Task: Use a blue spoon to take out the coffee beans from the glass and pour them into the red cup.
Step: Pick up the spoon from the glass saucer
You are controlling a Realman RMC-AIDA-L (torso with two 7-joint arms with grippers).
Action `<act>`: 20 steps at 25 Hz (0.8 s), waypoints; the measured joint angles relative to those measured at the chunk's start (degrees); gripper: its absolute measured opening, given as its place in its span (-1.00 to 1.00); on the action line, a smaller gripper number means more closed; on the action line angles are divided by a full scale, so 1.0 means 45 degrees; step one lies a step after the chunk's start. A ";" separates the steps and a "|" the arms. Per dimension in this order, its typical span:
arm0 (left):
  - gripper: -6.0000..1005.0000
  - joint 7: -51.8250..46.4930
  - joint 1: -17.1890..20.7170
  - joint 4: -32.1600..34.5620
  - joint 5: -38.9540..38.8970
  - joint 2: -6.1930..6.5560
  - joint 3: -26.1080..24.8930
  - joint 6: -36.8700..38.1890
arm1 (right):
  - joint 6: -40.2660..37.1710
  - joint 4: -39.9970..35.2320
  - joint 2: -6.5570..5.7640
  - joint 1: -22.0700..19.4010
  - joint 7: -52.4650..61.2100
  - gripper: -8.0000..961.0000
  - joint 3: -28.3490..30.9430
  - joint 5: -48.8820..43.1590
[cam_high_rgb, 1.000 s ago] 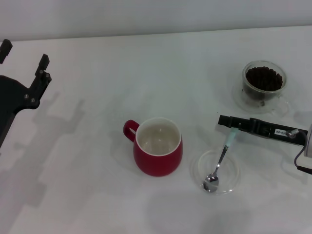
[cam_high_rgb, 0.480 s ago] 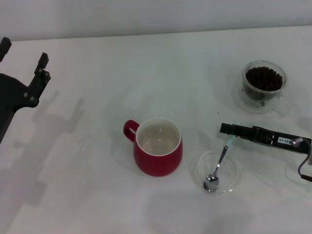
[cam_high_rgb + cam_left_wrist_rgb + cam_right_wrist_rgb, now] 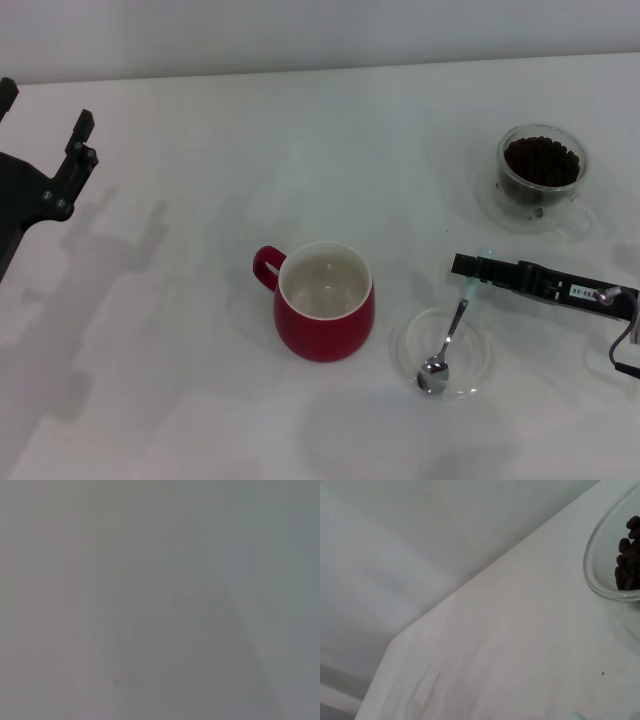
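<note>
A smooth white table (image 3: 200, 330) fills the head view. At the centre stands a rounded, glossy red cup (image 3: 325, 300); its white inside is seen to be bare, and its small loop handle points toward the left of the frame. To the lower right of it a shallow clear round dish (image 3: 443, 352) is laid, and the shiny metal bowl of the blue spoon (image 3: 452, 330) rests in it, the thin neck rising toward the upper right.

The pale handle end of the spoon is met by the tip of the right gripper (image 3: 472, 267), a long dark bar reaching in from the right edge; whether its fingers are pressed on the handle cannot be told.

In the upper right a clear double-walled glass (image 3: 541, 176) is placed, filled with a dark heap of coffee beans (image 3: 541, 161).

The left gripper (image 3: 45, 120) is held at the upper left edge with its fingers spread apart, well clear of everything. Wide bare tabletop lies between it and the cup.
</note>
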 joint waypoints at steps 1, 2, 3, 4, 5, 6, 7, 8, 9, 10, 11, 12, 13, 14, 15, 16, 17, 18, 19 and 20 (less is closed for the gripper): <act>0.42 0.0000 0.0000 -0.0009 -0.0002 0.0000 0.0000 0.0002 | -0.0002 0.0031 0.0001 0.0012 -0.0018 0.07 0.0005 0.0034; 0.42 0.0000 0.0000 -0.0024 -0.0002 0.0000 -0.0001 0.0002 | -0.0005 0.0050 0.0002 0.0020 -0.0028 0.06 0.0009 0.0063; 0.42 0.0000 0.0001 -0.0037 -0.0012 0.0000 0.0000 0.0002 | -0.0005 0.0053 0.0003 0.0022 -0.0027 0.06 0.0011 0.0079; 0.42 0.0000 0.0002 -0.0046 -0.0036 0.0000 0.0000 0.0002 | -0.0005 0.0057 0.0003 0.0020 -0.0026 0.06 0.0013 0.0094; 0.42 0.0000 0.0003 -0.0048 -0.0071 0.0000 0.0000 0.0002 | -0.0002 0.0057 0.0002 0.0017 -0.0024 0.06 0.0014 0.0108; 0.42 -0.0001 0.0005 -0.0055 -0.0129 0.0000 0.0000 0.0002 | 0.0000 0.0058 0.0002 0.0009 -0.0024 0.06 0.0017 0.0146; 0.42 -0.0001 0.0006 -0.0055 -0.0136 0.0000 -0.0001 0.0002 | 0.0001 0.0060 0.0003 -0.0004 -0.0026 0.05 0.0018 0.0182; 0.42 -0.0002 0.0007 -0.0056 -0.0148 0.0002 0.0000 0.0003 | 0.0001 0.0062 0.0003 -0.0015 -0.0032 0.05 0.0018 0.0206; 0.42 -0.0003 0.0008 -0.0060 -0.0152 0.0009 -0.0001 0.0002 | 0.0001 0.0063 0.0003 -0.0022 -0.0034 0.05 0.0017 0.0229; 0.42 -0.0007 0.0008 -0.0064 -0.0142 0.0015 -0.0001 0.0003 | 0.0005 0.0063 0.0002 -0.0025 -0.0033 0.05 0.0013 0.0246; 0.42 -0.0016 0.0008 -0.0071 -0.0124 0.0024 -0.0001 0.0002 | 0.0018 0.0064 0.0002 -0.0026 -0.0033 0.04 0.0002 0.0254; 0.42 -0.0020 0.0007 -0.0075 -0.0123 0.0029 -0.0001 0.0003 | 0.0036 0.0064 0.0003 -0.0027 -0.0026 0.04 -0.0006 0.0256; 0.42 -0.0026 0.0008 -0.0078 -0.0122 0.0032 -0.0001 0.0002 | 0.0062 0.0064 0.0003 -0.0028 -0.0016 0.03 -0.0011 0.0259; 0.42 -0.0032 0.0007 -0.0078 -0.0129 0.0034 0.0000 0.0002 | 0.0078 0.0067 0.0003 -0.0028 -0.0006 0.02 -0.0016 0.0260; 0.42 -0.0033 0.0007 -0.0087 -0.0133 0.0036 -0.0001 0.0003 | 0.0086 0.0076 0.0003 -0.0028 -0.0001 0.01 -0.0018 0.0262; 0.42 -0.0036 0.0008 -0.0104 -0.0134 0.0036 0.0000 0.0002 | 0.0090 0.0103 0.0003 -0.0023 -0.0003 0.00 -0.0017 0.0264; 0.42 -0.0041 0.0008 -0.0146 -0.0134 0.0038 0.0000 0.0002 | 0.0091 0.0147 0.0003 -0.0011 -0.0011 -0.01 -0.0012 0.0265; 0.42 -0.0051 0.0008 -0.0182 -0.0134 0.0039 -0.0001 0.0002 | 0.0090 0.0184 0.0003 0.0011 -0.0024 -0.03 -0.0004 0.0266; 0.42 -0.0058 0.0008 -0.0200 -0.0134 0.0039 -0.0001 0.0002 | 0.0086 0.0217 0.0003 0.0031 -0.0036 -0.03 0.0005 0.0271; 0.42 -0.0065 0.0008 -0.0204 -0.0134 0.0039 0.0000 0.0002 | 0.0071 0.0234 0.0003 0.0036 -0.0036 -0.03 0.0010 0.0292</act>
